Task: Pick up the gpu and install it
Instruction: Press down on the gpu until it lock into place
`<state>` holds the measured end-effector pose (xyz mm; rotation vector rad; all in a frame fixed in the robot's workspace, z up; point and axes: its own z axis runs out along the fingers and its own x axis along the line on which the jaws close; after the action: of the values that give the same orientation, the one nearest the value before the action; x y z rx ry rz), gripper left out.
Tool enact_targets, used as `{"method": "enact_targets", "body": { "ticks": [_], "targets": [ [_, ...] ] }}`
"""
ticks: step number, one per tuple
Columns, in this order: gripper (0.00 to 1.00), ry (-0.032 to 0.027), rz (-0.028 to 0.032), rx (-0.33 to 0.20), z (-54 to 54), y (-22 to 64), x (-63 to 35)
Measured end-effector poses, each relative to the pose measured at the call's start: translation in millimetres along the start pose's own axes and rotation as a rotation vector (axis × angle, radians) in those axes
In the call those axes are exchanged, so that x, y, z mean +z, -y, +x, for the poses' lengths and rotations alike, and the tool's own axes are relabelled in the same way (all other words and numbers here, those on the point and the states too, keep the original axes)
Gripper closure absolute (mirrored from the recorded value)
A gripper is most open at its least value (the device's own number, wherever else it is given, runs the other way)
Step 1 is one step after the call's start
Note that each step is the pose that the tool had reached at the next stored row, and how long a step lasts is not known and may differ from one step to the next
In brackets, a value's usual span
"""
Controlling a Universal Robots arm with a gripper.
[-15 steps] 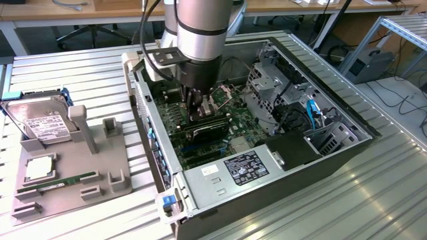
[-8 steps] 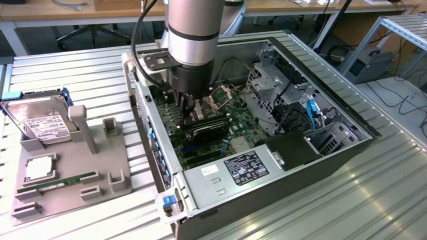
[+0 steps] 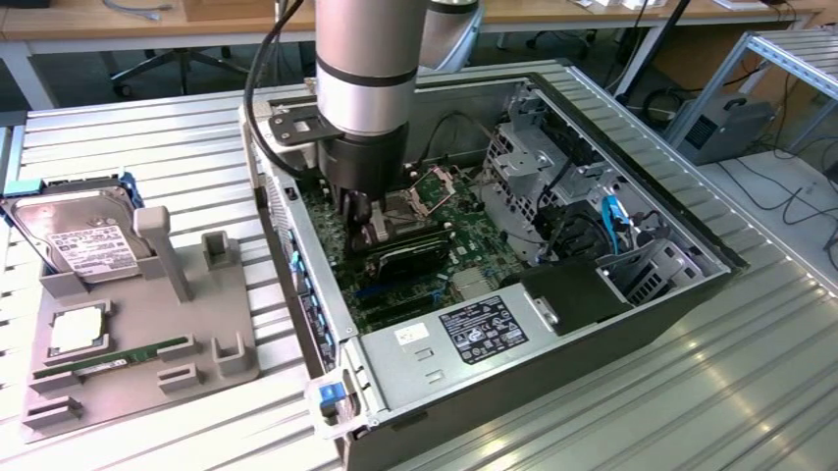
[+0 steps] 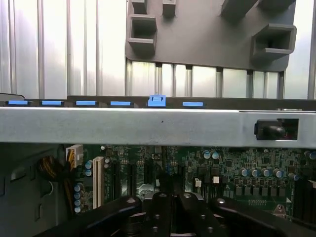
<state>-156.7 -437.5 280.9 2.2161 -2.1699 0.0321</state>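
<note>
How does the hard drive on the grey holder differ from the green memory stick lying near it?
The hard drive is a broad silver box with a white label; the memory stick is a narrow green strip. The hard drive leans tilted at the far end of the grey holder; the memory stick lies low along its near end. Both sit on that holder, outside the computer case.

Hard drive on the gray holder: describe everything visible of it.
The hard drive is a silver metal box with a white printed label on its upper face. It leans tilted at one end of the gray holder, framed by a blue carrier, at the exterior view's left, outside the case.
</note>
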Motion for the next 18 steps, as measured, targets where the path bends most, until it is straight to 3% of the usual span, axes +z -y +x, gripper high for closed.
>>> {"method": "enact_targets", "body": {
  "ticks": [18],
  "targets": [
    [0.89,-0.0002,-0.0002,0.0,-2.1,-0.1,4.6]
  ]
}}
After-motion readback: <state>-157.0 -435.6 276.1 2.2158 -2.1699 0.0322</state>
